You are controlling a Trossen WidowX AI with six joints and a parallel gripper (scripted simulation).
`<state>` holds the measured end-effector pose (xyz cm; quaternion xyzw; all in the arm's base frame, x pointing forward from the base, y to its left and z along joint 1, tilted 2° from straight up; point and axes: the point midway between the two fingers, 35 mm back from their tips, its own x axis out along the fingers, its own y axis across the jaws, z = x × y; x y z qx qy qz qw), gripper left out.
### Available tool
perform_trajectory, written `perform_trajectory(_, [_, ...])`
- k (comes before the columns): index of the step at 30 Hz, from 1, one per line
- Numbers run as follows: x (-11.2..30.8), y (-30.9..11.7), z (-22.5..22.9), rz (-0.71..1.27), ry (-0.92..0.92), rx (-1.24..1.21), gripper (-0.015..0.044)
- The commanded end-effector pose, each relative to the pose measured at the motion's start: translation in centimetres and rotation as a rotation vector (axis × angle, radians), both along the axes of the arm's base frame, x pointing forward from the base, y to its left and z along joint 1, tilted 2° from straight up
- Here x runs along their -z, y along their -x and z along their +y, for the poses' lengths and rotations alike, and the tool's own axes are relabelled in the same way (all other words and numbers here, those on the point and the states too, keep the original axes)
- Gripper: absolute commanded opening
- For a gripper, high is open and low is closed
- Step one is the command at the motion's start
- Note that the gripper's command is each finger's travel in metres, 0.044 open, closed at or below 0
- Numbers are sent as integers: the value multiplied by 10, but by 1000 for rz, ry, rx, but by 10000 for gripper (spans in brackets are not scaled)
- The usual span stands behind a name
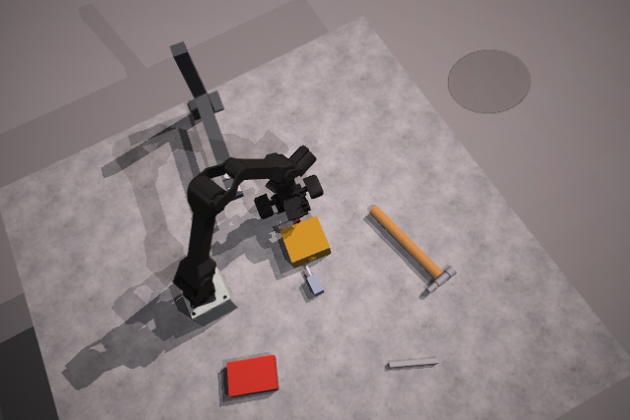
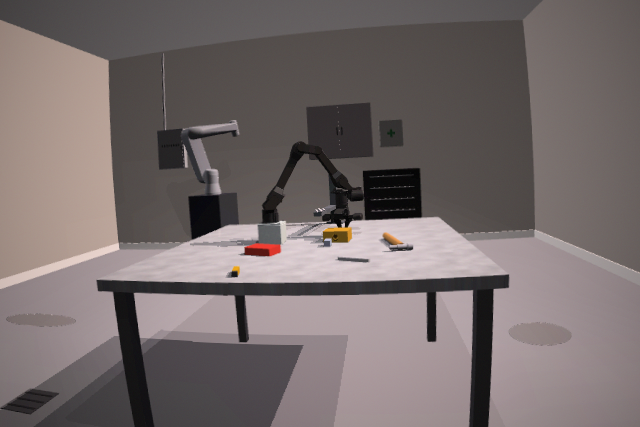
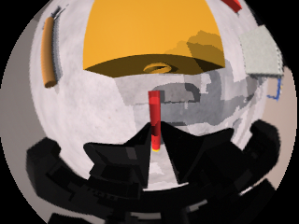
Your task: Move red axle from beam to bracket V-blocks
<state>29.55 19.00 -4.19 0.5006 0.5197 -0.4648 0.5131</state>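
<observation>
On the desk [image 1: 407,150] [image 2: 305,269] [image 3: 112,112], the black claw [image 1: 294,216] [image 2: 342,226] [image 3: 155,125] is clamped on the slim red axle [image 1: 297,220] [image 3: 154,109], which lies outside the yellow beam [image 1: 305,240] [image 2: 337,234] [image 3: 151,33], near the round hole in its side. An orange-handled hammer [image 1: 407,243] [image 2: 393,239] [image 3: 49,53] lies well apart from them

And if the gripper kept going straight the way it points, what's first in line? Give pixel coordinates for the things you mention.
Probably the table top [image 1: 458,192] [image 2: 299,275] [image 3: 107,112]: the gripper [image 1: 296,215] [image 2: 343,226] [image 3: 155,125] points down, shut on the red axle [image 1: 297,220] [image 3: 154,109]. The yellow block [image 1: 305,240] [image 2: 330,236] [image 3: 154,33] looks off to one side. Remaining gap unclear.
</observation>
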Motion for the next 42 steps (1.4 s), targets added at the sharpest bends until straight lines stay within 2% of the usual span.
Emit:
perform_trajectory(1, [-4,-1,0,0,0,0,0])
perform_trajectory(20, [-136,-1,-3,2,1,7,0])
perform_trajectory(28, [-136,6,4,2,1,8,0])
perform_trajectory(42, [-138,73,52,8,-2,11,0])
